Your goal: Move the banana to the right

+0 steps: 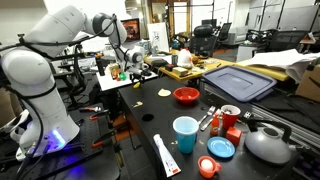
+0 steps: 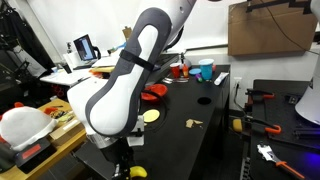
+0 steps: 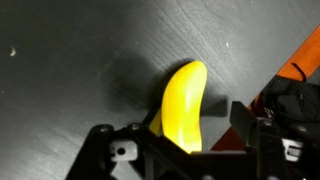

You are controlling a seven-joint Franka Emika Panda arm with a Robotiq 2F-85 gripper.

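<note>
1. Banana [image 3: 183, 105]: smooth, glossy yellow skin with a plastic look.
2. Table [image 3: 70, 60]: matt black top, faintly scratched and speckled.
3. Robot arm [image 1: 30, 75]: glossy white moulded casing.
4. Blue cup [image 1: 185, 133]: smooth, plastic-looking.

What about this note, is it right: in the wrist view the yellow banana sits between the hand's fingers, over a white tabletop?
Not quite. The tabletop is dark, nearly black, not white; the wrist view shows this. The rest stands: the yellow banana sits between the fingers of the hand.
</note>
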